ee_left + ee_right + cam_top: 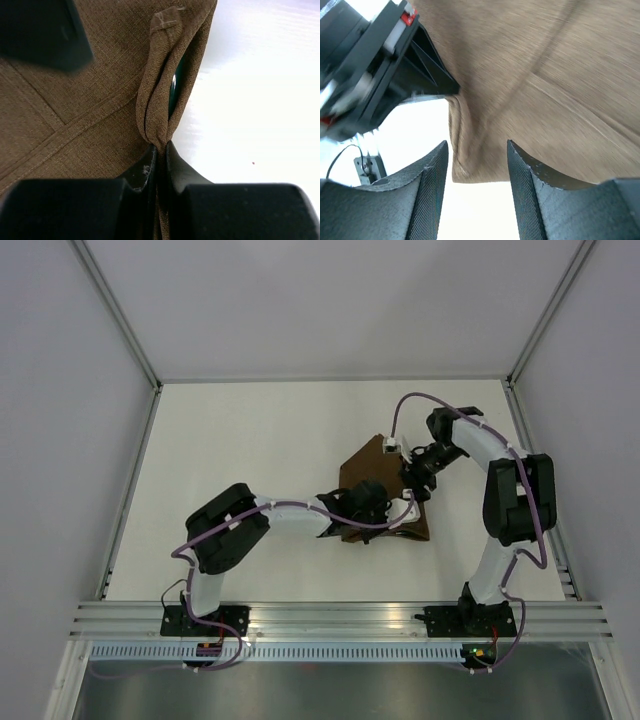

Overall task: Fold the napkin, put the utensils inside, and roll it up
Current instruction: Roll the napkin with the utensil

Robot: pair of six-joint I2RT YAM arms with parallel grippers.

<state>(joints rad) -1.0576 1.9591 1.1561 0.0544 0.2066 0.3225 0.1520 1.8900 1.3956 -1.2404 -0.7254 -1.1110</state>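
The dark-brown napkin [366, 464] lies folded at mid-table. My left gripper [368, 504] is shut on a rolled fold of the napkin [90, 100] along its edge [161, 147]. Inside that fold a sliver of the utensil's dark green handle [173, 91] shows; the yellow-orange blade is hidden. My right gripper [413, 484] is open and hovers over the napkin's corner [470, 160], with that corner between its spread fingertips [477, 146] and not gripped. The left gripper [395, 60] shows in the right wrist view, pinching the cloth.
The white table [250, 450] is bounded by white walls and aluminium frame posts [130, 480]. A metal rail [340, 615] carries both arm bases at the near edge. The purple cables [420, 400] loop over the arms.
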